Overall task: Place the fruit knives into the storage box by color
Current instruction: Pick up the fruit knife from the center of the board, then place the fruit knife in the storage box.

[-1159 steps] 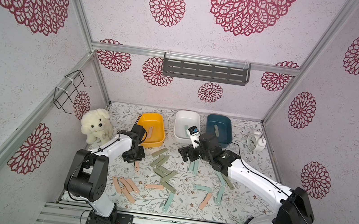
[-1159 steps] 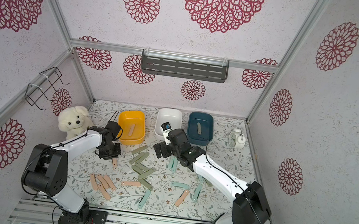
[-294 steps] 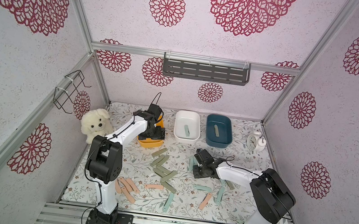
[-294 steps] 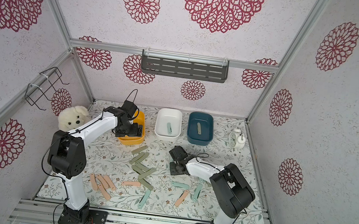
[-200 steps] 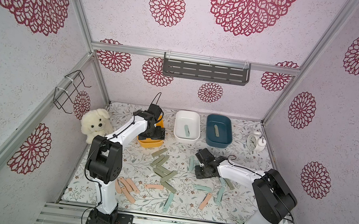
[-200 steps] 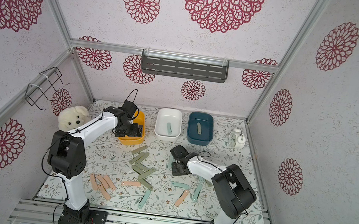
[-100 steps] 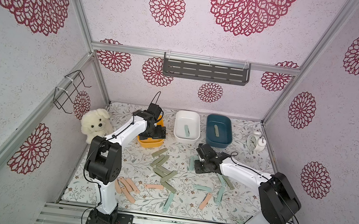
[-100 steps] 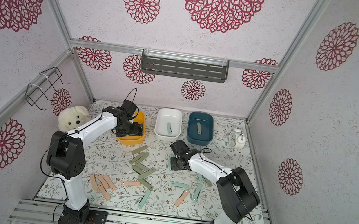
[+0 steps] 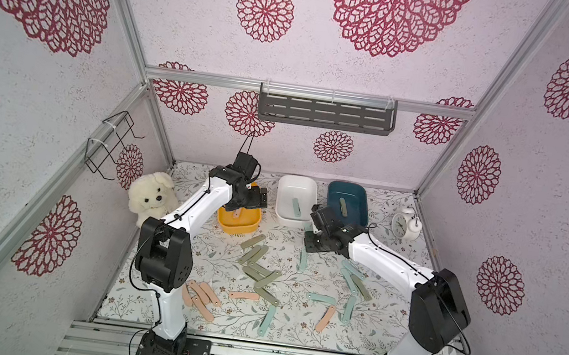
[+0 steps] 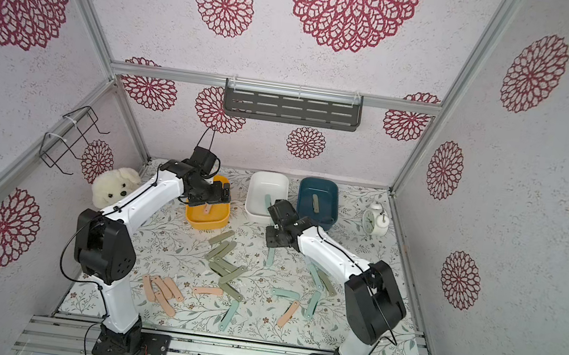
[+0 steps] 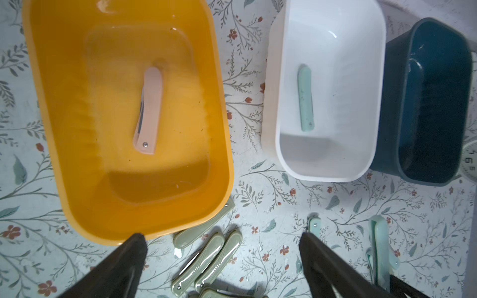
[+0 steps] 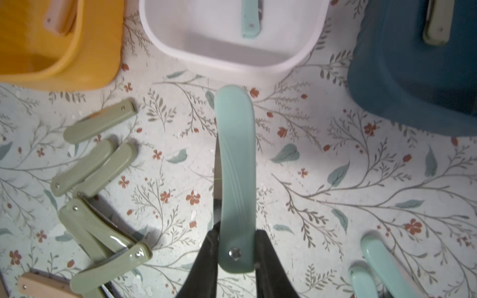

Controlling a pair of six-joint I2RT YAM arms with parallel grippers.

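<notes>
Three storage boxes stand at the back: yellow (image 9: 235,229), white (image 9: 285,201) and dark blue (image 9: 358,203). Two peach fruit knives lie in the yellow box, a mint one (image 9: 296,207) in the white and a sage one (image 9: 342,207) in the blue. My left gripper (image 11: 221,236) hangs open and empty over the yellow box's front rim. My right gripper (image 12: 236,233) is shut on the rivet end of a mint knife (image 12: 235,154), above the table just in front of the white box. Sage (image 9: 256,268), peach (image 9: 200,296) and mint (image 9: 350,276) knives lie scattered on the floral table.
A white plush dog (image 9: 151,198) sits at the left wall and a white alarm clock (image 9: 405,226) stands right of the blue box. A grey shelf (image 9: 325,114) hangs on the back wall and a wire rack (image 9: 112,144) on the left wall.
My right gripper has lifted the mint knife off the table and carried it back toward the white box. The left arm has moved up over the yellow box and opened its gripper.
</notes>
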